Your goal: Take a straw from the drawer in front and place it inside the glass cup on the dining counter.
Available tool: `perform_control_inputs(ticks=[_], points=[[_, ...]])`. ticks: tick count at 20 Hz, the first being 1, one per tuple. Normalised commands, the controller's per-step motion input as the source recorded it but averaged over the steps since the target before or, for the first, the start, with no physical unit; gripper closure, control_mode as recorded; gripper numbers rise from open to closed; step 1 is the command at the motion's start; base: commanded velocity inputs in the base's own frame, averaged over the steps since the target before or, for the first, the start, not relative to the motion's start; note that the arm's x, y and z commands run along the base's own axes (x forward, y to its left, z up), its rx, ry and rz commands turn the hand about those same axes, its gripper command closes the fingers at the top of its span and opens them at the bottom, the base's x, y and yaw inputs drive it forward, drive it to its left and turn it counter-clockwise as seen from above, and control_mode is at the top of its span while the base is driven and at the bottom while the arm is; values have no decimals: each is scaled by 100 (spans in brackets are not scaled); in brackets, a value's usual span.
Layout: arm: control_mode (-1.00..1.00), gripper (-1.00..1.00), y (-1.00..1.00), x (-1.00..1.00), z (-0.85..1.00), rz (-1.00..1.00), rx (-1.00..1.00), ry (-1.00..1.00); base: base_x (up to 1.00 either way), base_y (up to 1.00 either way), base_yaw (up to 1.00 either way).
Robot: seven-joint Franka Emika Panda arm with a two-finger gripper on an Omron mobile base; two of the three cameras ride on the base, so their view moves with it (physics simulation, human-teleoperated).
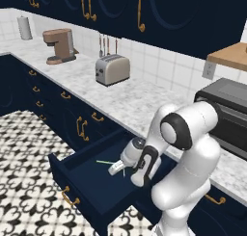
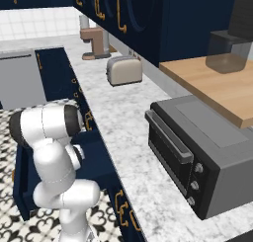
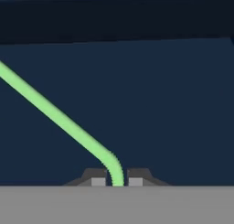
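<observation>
The marble worktop [image 1: 120, 98] runs from ten o'clock toward four o'clock across the left base view, with the black oven [image 2: 197, 157] sitting on it at my three o'clock and the toaster [image 1: 112, 69] further back near twelve. Below the worktop edge, the drawer [image 1: 87, 182] stands pulled open toward seven o'clock, its navy floor bare around my hand and its brass handle [image 1: 70, 197] on the front. My arm folds down into that drawer. My gripper [image 3: 117, 181] is low inside it, fingers [image 3: 97, 179] around the straw but not yet closed on it. In the hand view the pale green straw rises from between my tips and bends away toward ten o'clock over the drawer floor. In the left base view it shows as a thin green line at nine o'clock of my hand.
</observation>
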Motion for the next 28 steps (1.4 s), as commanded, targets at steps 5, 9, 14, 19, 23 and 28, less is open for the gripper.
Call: perform_control_inputs(ticks=[5, 9, 14, 19, 23, 28], points=[[-100, 100, 34, 11, 100, 0, 6, -2, 0, 0, 0], [-100, 100, 23, 33, 100, -1, 0, 0, 0, 0, 0], [-100, 100, 2, 19, 100, -2, -1, 0, 0, 0, 0], [-100, 100, -1, 1, 100, -4, -10, 0, 0, 0, 0], [-100, 100, -21, 0, 100, -4, -19, 0, 0, 0, 0], [-100, 100, -61, -43, 83, -5, -19, 0, 0, 0, 0]])
